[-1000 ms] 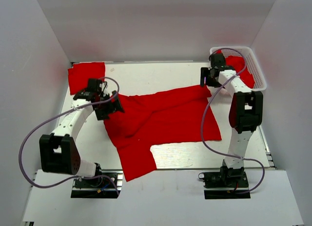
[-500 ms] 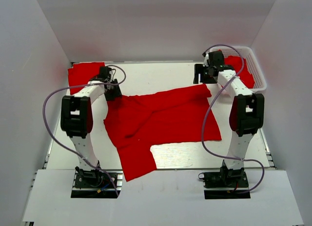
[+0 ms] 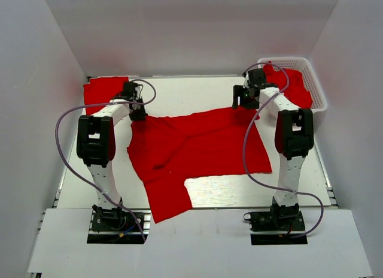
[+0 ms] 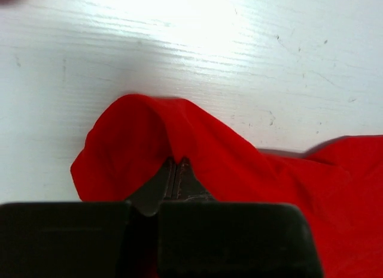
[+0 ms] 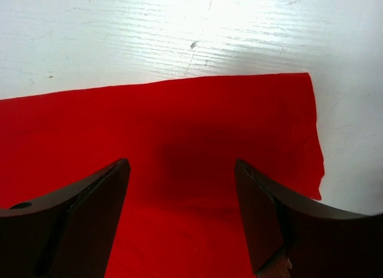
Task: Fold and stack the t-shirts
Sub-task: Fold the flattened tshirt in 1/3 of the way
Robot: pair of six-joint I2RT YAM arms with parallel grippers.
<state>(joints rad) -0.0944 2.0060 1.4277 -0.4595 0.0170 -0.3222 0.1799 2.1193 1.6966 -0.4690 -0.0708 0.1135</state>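
Observation:
A red t-shirt (image 3: 197,152) lies spread and rumpled in the middle of the white table. My left gripper (image 3: 136,113) is at the shirt's far left corner, shut on a pinched-up fold of the cloth (image 4: 137,134); in the left wrist view the left gripper (image 4: 176,161) has its jaws together with red fabric draped over the tips. My right gripper (image 3: 244,101) hovers open over the far right corner; in the right wrist view the right gripper (image 5: 182,167) straddles flat cloth (image 5: 179,110) without touching it. A folded t-shirt (image 3: 105,89) lies at the back left.
A white lattice basket (image 3: 320,92) at the back right holds more red t-shirts (image 3: 296,86), just right of my right arm. Bare white tabletop (image 3: 191,89) runs along the back between the two grippers. White walls close in the table on three sides.
My left arm swung to the shirt's far left corner and its gripper closed on the cloth. My right gripper moved left from the basket to above the far right corner, staying open.

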